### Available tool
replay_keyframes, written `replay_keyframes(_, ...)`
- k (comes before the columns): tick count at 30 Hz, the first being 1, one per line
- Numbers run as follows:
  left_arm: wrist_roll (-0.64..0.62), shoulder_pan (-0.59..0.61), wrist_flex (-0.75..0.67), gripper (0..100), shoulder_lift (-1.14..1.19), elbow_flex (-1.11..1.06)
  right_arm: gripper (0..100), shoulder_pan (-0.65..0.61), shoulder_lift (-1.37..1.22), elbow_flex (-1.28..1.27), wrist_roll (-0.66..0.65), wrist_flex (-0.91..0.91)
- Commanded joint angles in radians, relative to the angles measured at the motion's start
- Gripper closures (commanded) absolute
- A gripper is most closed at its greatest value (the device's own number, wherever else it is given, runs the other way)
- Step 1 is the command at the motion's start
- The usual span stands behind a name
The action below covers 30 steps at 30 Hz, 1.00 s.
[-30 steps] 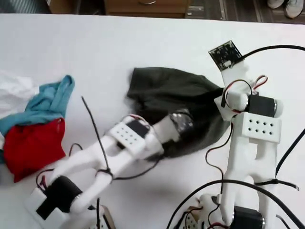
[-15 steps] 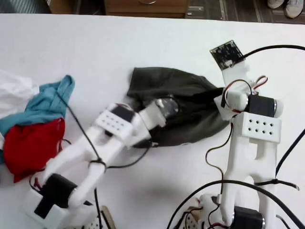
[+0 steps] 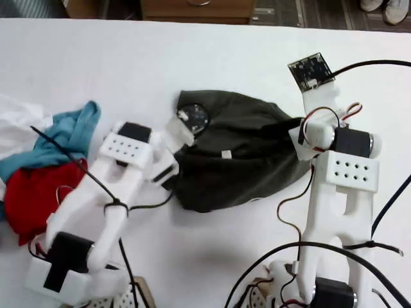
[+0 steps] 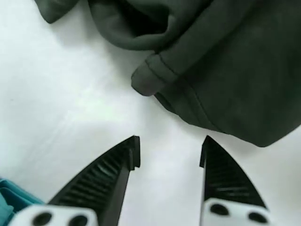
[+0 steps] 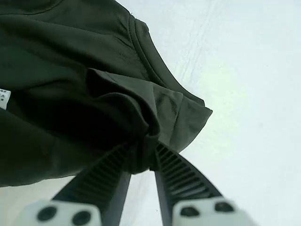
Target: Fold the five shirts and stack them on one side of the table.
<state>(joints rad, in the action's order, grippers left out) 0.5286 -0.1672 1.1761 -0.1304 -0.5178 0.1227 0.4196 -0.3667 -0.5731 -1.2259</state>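
Note:
A dark green shirt (image 3: pixel 244 157) lies crumpled in the middle of the table, with a small white tag showing on it. My left gripper (image 3: pixel 186 127) hangs at the shirt's left edge. In the left wrist view it (image 4: pixel 170 149) is open over bare table, just short of a folded hem of the shirt (image 4: pixel 211 61). My right gripper (image 3: pixel 293 133) is at the shirt's right edge. In the right wrist view it (image 5: pixel 142 157) is shut on a bunched fold of the shirt (image 5: pixel 70 94).
A heap of other shirts sits at the table's left edge: white (image 3: pixel 19 122), teal (image 3: pixel 67 135) and red (image 3: pixel 38 196). The teal shirt (image 4: pixel 7 200) also shows in the left wrist view. Cables (image 3: pixel 289 224) trail near the arms' bases. Bare table lies beyond the shirt.
My left arm has swung left and back, from over the middle of the dark shirt to its left edge. The shirt now shows more fully. The right arm has kept still.

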Motion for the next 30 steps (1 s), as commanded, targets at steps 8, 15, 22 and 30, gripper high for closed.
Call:
replay_keyframes(8, 0.091, -0.137, 0.043, 77, 0.028, 0.197, 96.8, 0.008, 0.039, -0.017, 0.008, 0.015)
replay_keyframes(15, 0.215, -0.137, 0.13, 77, 0.313, 0.407, 96.8, 0.008, 0.042, -0.017, 0.008, 0.01)
replay_keyframes(22, 0.221, -0.124, 0.224, 77, 0.483, 0.613, 96.7, 0.027, 0.045, -0.017, 0.006, 0.008)
replay_keyframes(30, 0.222, -0.132, 0.427, 97, 0.459, 0.763, 96.5, 0.058, 0.041, -0.017, 0.005, 0.013)
